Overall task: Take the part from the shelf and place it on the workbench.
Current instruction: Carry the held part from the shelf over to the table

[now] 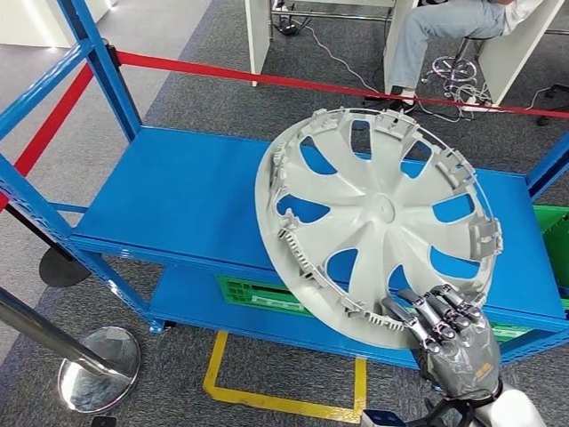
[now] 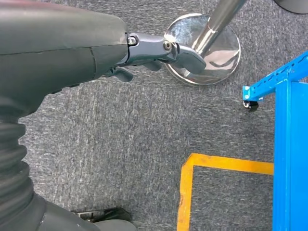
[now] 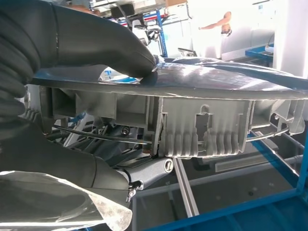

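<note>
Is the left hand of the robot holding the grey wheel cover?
No, the right hand grips the wheel cover at its lower rim, while the left hand hangs over the carpet with nothing in it.

From my feed I see grey carpet (image 1: 201, 36) with a yellow floor marking (image 1: 282, 400) at 6 o'clock, a chrome stanchion base (image 1: 97, 366) at 7, white desks (image 1: 258, 36) at 12.

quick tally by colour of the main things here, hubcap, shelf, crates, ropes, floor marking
Grey: 1, hubcap
Blue: 1, shelf
Green: 2, crate under the shelf, crate at right
Red: 2, rope behind, rope at left
Yellow: 1, floor marking
Total: 7
</note>
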Action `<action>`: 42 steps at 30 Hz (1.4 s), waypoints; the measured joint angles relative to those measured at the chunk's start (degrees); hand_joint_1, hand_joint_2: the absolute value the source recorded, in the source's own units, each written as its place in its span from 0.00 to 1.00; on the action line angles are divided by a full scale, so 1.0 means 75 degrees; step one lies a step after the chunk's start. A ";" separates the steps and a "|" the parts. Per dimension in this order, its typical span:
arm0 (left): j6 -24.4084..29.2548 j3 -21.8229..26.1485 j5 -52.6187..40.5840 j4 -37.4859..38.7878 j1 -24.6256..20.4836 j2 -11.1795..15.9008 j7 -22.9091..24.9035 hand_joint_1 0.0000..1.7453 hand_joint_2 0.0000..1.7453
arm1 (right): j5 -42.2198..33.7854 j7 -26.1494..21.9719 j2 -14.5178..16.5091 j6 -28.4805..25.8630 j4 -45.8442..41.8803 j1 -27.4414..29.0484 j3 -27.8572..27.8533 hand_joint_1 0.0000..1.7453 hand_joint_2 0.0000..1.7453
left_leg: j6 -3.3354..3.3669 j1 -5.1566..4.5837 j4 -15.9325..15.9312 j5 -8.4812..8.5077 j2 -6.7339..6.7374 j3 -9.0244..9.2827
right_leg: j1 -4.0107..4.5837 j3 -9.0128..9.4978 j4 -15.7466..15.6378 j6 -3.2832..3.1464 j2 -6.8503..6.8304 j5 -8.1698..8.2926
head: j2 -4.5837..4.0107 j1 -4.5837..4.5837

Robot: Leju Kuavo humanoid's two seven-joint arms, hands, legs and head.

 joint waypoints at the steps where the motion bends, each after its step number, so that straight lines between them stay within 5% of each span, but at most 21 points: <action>1: 0.0000 0.0000 0.0000 -0.0002 0.0002 0.0001 -0.0001 0.00 1.00 | 0.0000 0.0000 0.0004 0.0000 0.0000 0.0002 -0.0007 1.00 1.00 | 0.0000 0.0000 0.0000 0.0000 0.0000 0.0000 | 0.0000 0.0000 0.0000 0.0000 0.0000 0.0000 | 0.0000 0.0001; 18: -0.0108 0.0000 0.0007 -0.0008 0.0011 0.0007 -0.0002 0.00 1.00 | -0.0018 0.0618 0.0019 0.0000 0.0000 0.0013 0.0011 1.00 1.00 | 0.0014 -0.0043 0.0019 -0.0008 0.0000 -0.0002 | -0.0046 -0.0002 -0.0004 0.0019 -0.0001 0.0011 | 0.0000 -0.0001; 24: -0.0191 0.0003 0.0013 -0.0007 0.0013 0.0026 0.0000 0.00 1.00 | -0.0075 0.1066 0.0015 0.0000 -0.0018 0.0021 0.0128 1.00 1.00 | 0.0156 -0.0067 -0.0020 0.0053 -0.0001 -0.0008 | -0.0085 -0.0016 -0.0016 0.0148 0.0004 0.0023 | 0.0000 -0.0004; 26: -0.0192 0.0002 -0.0031 -0.0037 0.0032 0.0023 0.0078 0.00 1.00 | -0.0072 0.1206 0.0009 0.0000 -0.0042 0.0032 0.0143 1.00 1.00 | 0.0238 -0.0024 -0.0117 0.0139 0.0006 -0.0003 | -0.0066 -0.0169 0.0289 0.0172 0.0034 -0.0249 | 0.0000 0.0009; 28: -0.0199 -0.0001 -0.0110 -0.0222 0.0148 0.0023 0.0340 0.00 1.00 | -0.0057 0.1312 0.0004 0.0000 -0.0050 0.0044 0.0150 1.00 1.00 | 0.0270 -0.0010 -0.0151 0.0172 0.0011 -0.0021 | -0.0050 -0.0542 0.1152 0.0170 0.0068 -0.0759 | 0.0000 0.0015; 30: -0.0201 -0.0008 -0.0203 -0.0611 0.0372 0.0037 0.0774 0.00 1.00 | -0.0054 0.1347 0.0001 0.0000 -0.0050 0.0080 0.0154 1.00 1.00 | 0.0272 -0.0016 -0.0140 0.0174 0.0014 -0.0038 | -0.0049 -0.0870 0.1940 0.0178 0.0076 -0.1016 | 0.0000 0.0009; 32: -0.0197 -0.0026 -0.0299 -0.1152 0.0638 0.0072 0.1258 0.00 1.00 | -0.0080 0.1351 0.0001 0.0000 -0.0050 0.0109 0.0156 1.00 1.00 | 0.0265 -0.0014 -0.0106 0.0170 0.0010 -0.0046 | -0.0053 -0.0782 0.1793 0.0182 0.0075 -0.0708 | 0.0000 0.0012; 35: -0.0191 -0.0075 -0.0391 -0.1823 0.0901 0.0123 0.1627 0.00 1.00 | -0.0135 0.1349 0.0001 0.0000 -0.0055 0.0108 0.0157 1.00 1.00 | 0.0194 -0.0027 -0.0019 0.0153 -0.0025 -0.0090 | -0.0058 -0.0133 0.0532 0.0153 0.0087 -0.0046 | 0.0000 0.0009; 39: -0.0168 -0.0127 -0.0411 -0.2214 0.1037 0.0185 0.1698 0.00 1.00 | -0.0176 0.1346 0.0001 -0.0003 -0.0082 0.0107 0.0162 1.00 1.00 | 0.0007 -0.0051 0.0089 0.0220 -0.0065 -0.0257 | -0.0064 -0.0060 0.0170 0.0086 0.0092 0.0018 | 0.0001 0.0001; 42: -0.0149 -0.0160 -0.0402 -0.2299 0.1053 0.0219 0.1628 0.00 1.00 | -0.0210 0.1351 0.0001 -0.0003 -0.0084 0.0104 0.0167 1.00 1.00 | -0.0180 -0.0001 0.0664 -0.0321 -0.0059 -0.0528 | -0.0109 -0.0207 0.0124 -0.0084 0.0064 0.0108 | 0.0000 -0.0034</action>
